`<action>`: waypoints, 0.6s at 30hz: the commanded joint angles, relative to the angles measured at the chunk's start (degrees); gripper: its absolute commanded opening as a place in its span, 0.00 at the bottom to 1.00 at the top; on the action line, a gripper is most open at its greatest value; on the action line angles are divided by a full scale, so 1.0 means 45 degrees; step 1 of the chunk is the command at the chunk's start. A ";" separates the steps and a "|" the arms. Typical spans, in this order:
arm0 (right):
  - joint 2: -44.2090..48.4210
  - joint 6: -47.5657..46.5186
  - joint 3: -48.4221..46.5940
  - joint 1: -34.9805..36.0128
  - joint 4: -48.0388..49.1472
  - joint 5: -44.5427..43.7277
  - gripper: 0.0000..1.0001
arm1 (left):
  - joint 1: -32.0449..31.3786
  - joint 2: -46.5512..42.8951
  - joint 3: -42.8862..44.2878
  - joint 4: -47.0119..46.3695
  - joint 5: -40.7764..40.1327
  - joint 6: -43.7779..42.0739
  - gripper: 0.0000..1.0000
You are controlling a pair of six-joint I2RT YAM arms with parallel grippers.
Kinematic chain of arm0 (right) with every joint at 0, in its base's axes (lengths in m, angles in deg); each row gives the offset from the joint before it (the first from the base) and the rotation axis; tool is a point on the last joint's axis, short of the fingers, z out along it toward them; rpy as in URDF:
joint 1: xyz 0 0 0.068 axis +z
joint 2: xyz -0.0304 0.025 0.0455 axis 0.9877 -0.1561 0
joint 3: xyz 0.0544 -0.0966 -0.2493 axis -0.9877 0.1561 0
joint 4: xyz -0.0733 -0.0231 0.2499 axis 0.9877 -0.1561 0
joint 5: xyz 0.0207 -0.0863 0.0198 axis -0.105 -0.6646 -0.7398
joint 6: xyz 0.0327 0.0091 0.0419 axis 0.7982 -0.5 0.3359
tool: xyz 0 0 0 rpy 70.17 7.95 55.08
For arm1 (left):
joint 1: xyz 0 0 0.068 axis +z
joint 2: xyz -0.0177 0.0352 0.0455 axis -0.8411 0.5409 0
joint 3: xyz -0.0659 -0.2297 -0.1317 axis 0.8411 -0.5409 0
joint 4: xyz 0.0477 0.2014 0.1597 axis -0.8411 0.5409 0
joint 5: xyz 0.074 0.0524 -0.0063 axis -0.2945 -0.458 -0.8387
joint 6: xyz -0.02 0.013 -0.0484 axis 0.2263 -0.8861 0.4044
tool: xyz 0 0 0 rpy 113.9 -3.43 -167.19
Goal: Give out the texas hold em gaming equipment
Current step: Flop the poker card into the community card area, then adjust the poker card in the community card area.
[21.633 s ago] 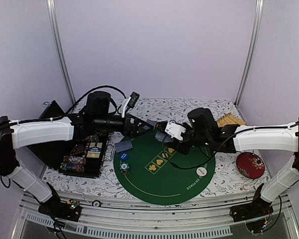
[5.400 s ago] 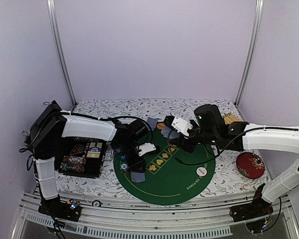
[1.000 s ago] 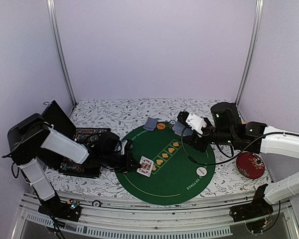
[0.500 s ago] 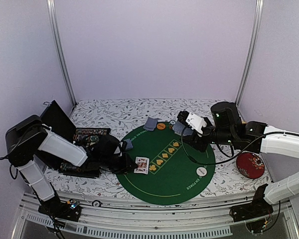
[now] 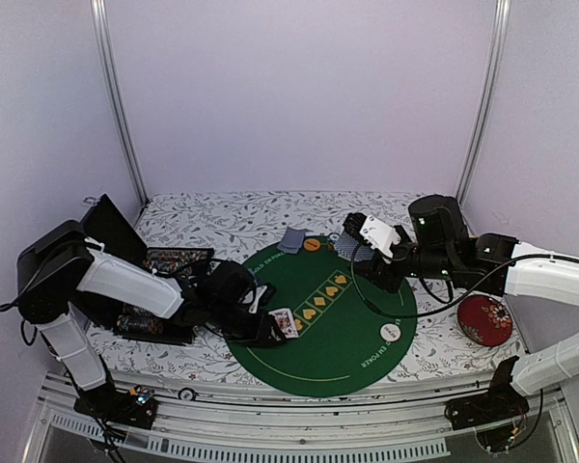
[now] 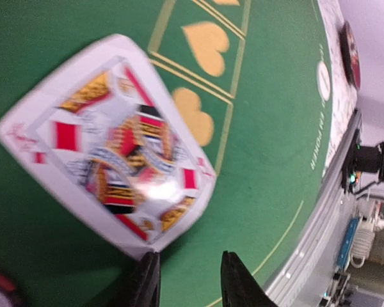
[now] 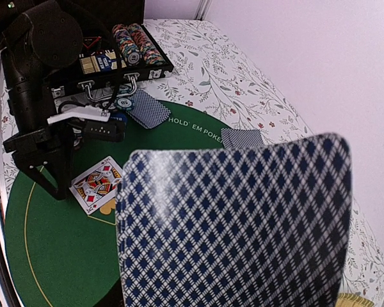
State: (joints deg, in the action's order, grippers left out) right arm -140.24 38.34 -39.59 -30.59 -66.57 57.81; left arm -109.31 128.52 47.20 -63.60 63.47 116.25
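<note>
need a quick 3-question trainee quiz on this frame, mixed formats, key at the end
1. True or false: the face-up card lies flat on the green mat, free of the left gripper.
2. What does the right gripper hold? A) a poker chip B) a blue-backed card C) the white disc
3. One word: are the left gripper's jaws open or shut?

Key: 1 true. 2 B. 3 open; the fingertips stand apart with nothing between them.
</note>
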 commanded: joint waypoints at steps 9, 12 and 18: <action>0.0204 0.0050 -0.0281 -0.0071 0.0162 -0.0071 0.45 | -0.0030 -0.0904 0.2505 0.3972 0.0808 -0.4048 0.44; 0.0230 0.0055 -0.0217 -0.0063 0.0244 -0.0050 0.45 | 0.1117 -0.0863 0.3130 0.4630 -0.0154 -0.4953 0.54; 0.0341 0.0169 0.0055 -0.0070 0.0388 0.0007 0.45 | 0.1855 0.1520 0.5180 0.6778 -0.1399 -0.7718 0.71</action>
State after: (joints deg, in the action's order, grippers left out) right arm -140.24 38.38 -39.59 -30.59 -66.51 57.81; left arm -101.83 128.81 66.31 -42.74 62.40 92.32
